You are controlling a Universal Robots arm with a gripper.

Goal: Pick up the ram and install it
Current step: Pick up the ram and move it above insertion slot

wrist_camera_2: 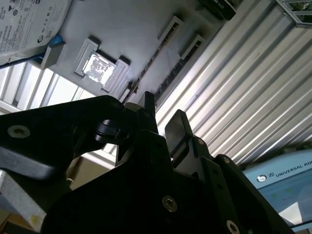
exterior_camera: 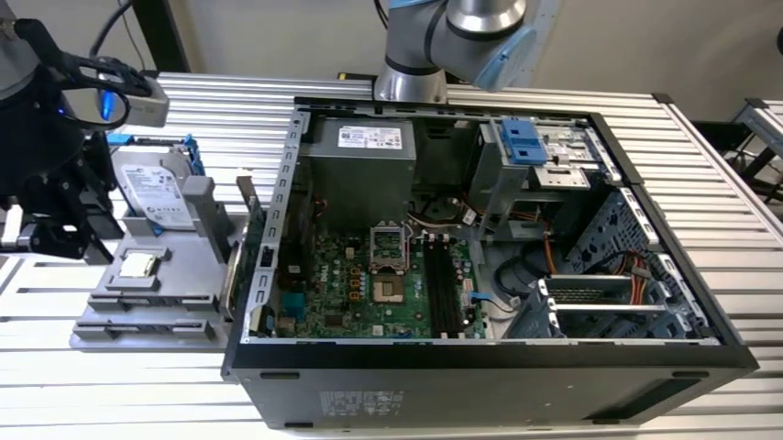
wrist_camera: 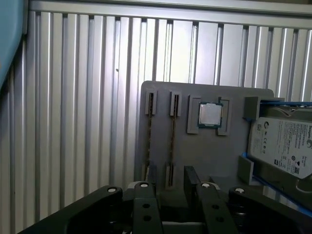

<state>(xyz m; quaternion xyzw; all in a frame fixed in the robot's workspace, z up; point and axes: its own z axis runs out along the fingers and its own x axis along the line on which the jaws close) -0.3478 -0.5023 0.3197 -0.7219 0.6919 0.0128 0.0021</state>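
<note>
Two ram sticks stand on edge in the slots of a grey holder plate: one ram stick and a second one beside it. In the second wrist view a ram stick shows as a thin dark line. My gripper hangs above the near end of the holder, open, with nothing between its black fingers. In the exterior view the gripper is at the far left, over the holder. The motherboard's black slots in the open computer case look unoccupied.
On the holder also lie a processor chip and a silver hard drive in a blue frame. A card with a metal bracket stands between holder and case. The ribbed metal table runs all around.
</note>
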